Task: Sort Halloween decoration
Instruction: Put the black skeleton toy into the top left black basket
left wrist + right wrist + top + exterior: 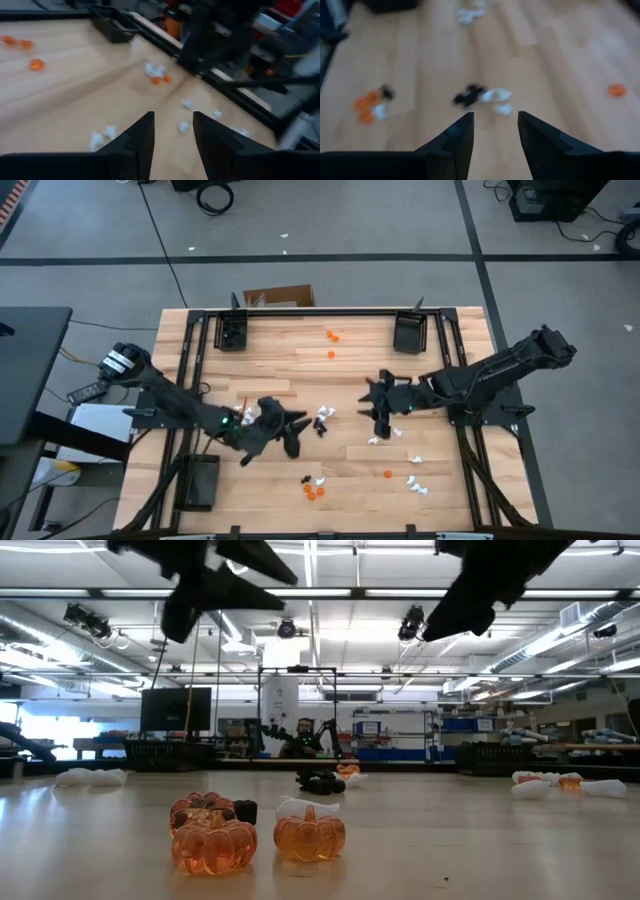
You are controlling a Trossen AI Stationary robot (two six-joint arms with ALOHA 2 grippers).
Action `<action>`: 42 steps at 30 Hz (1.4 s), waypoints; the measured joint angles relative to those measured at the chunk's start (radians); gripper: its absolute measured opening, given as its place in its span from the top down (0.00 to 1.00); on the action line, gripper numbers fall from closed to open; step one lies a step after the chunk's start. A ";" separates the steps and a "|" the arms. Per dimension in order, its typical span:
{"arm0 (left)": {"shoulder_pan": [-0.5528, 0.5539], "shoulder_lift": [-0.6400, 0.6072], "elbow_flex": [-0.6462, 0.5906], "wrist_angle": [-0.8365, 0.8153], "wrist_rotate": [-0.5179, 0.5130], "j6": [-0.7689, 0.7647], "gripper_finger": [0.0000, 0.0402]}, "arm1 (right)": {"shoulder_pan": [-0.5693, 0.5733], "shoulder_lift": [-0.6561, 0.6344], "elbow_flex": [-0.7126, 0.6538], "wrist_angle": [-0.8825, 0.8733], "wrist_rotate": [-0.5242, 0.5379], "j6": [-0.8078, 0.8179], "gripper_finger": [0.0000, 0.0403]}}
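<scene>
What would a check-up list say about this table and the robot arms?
Surface: wooden table with a black frame.
Job's things: orange pumpkins, white trinkets and black trinkets lie scattered, unsorted.
Clutter: black trays at the table's edges; a cardboard box beyond the far edge.
Grippers: left pincer and right pincer both open, empty, above the table.
Cables: a black cable on the floor.
Surroundings: workshop with shelves; a person far behind.

Both arms cut off by low view's top edge, black trinkets [469, 95] motion-blurred, shapes unreadable
</scene>
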 joint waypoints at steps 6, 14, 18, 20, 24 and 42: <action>0.226 0.000 0.000 -0.086 0.360 0.077 0.65 | -0.187 -0.012 0.000 0.009 0.047 -0.043 0.60; 0.416 -0.004 0.000 -0.218 0.781 0.350 0.65 | -0.393 -0.007 0.000 -0.003 -0.091 0.139 0.60; 0.453 0.057 0.001 -0.279 0.876 0.453 0.65 | -0.399 -0.007 0.000 -0.014 -0.121 0.237 0.60; 0.469 0.095 0.000 -0.261 0.901 0.457 0.65 | -0.390 -0.007 0.000 -0.020 -0.122 0.315 0.60; 0.479 0.162 0.001 -0.202 0.910 0.469 0.65 | -0.365 -0.007 0.000 -0.020 -0.079 0.482 0.60; 0.416 0.274 0.002 -0.059 0.885 0.110 0.65 | -0.235 -0.007 0.000 -0.072 -0.026 0.882 0.60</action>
